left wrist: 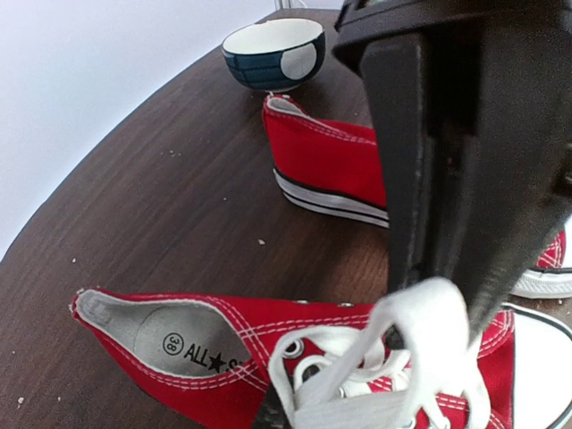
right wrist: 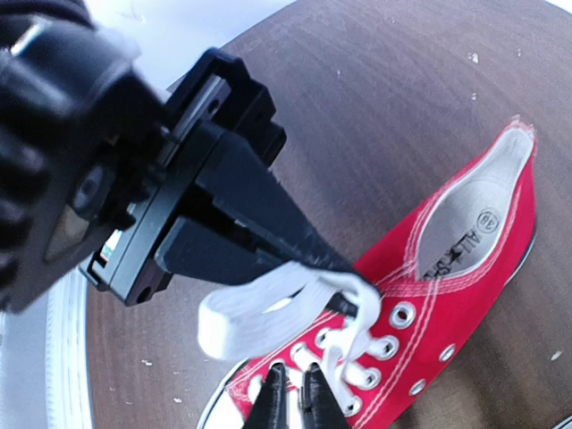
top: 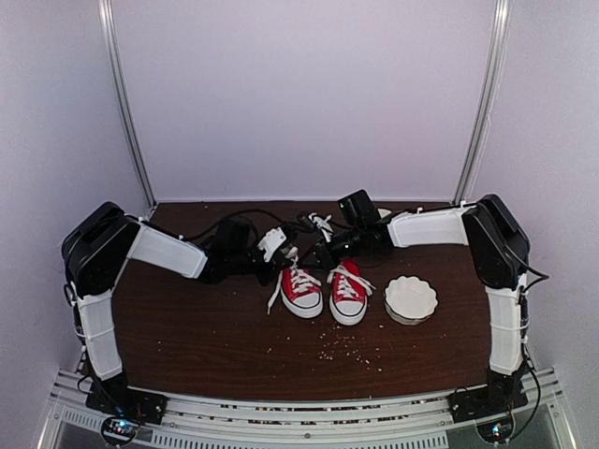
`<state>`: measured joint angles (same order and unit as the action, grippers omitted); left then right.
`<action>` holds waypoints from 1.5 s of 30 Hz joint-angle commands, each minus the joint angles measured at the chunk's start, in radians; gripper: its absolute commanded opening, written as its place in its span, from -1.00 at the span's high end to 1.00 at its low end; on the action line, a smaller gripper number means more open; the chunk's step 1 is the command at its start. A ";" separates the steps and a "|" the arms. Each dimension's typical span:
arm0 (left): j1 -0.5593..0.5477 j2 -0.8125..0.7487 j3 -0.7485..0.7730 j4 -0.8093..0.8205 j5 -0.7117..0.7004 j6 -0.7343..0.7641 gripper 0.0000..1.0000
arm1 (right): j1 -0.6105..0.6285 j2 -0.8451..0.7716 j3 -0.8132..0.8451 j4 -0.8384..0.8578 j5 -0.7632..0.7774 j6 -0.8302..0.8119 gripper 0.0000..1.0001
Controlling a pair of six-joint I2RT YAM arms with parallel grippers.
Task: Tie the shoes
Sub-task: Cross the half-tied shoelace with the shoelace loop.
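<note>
- Pinching the white lace loop (right wrist: 259, 315) of the left shoe (top: 301, 291) with the left gripper (right wrist: 342, 271), fingers clamped together.
- Hovering the right gripper (right wrist: 291, 395) over that shoe's eyelets, tips pressed almost together.
- Sitting on the table (top: 187, 327) just beside the right shoe (top: 348, 294), toes pointing nearward.

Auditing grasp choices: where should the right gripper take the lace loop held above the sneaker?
Probably pinch the lace loop across its flat faces, at the folded end jutting beyond the left gripper. Come in from the toe side of the red sneaker, since the left gripper covers the loop's other end.
</note>
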<state>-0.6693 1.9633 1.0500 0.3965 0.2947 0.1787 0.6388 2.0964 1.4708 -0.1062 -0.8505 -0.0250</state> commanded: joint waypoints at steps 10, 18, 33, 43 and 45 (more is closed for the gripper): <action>0.008 -0.018 -0.061 0.143 -0.016 -0.005 1.00 | -0.060 0.056 0.147 0.008 0.002 0.087 0.72; 0.008 -0.018 -0.065 0.161 0.003 -0.007 1.00 | -0.047 0.185 0.304 -0.093 -0.083 0.073 0.79; 0.008 -0.007 -0.050 0.160 0.019 -0.016 1.00 | -0.029 0.215 0.329 -0.247 -0.161 -0.049 0.94; 0.008 -0.008 -0.046 0.159 0.036 -0.018 1.00 | -0.021 0.232 0.350 -0.215 -0.147 -0.028 0.83; 0.008 -0.007 -0.045 0.159 0.038 -0.018 1.00 | -0.018 0.239 0.358 -0.227 -0.144 -0.039 0.81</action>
<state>-0.6682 1.9629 0.9928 0.5041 0.3153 0.1699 0.6060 2.3058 1.7897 -0.3332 -0.9874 -0.0532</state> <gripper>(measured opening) 0.005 0.088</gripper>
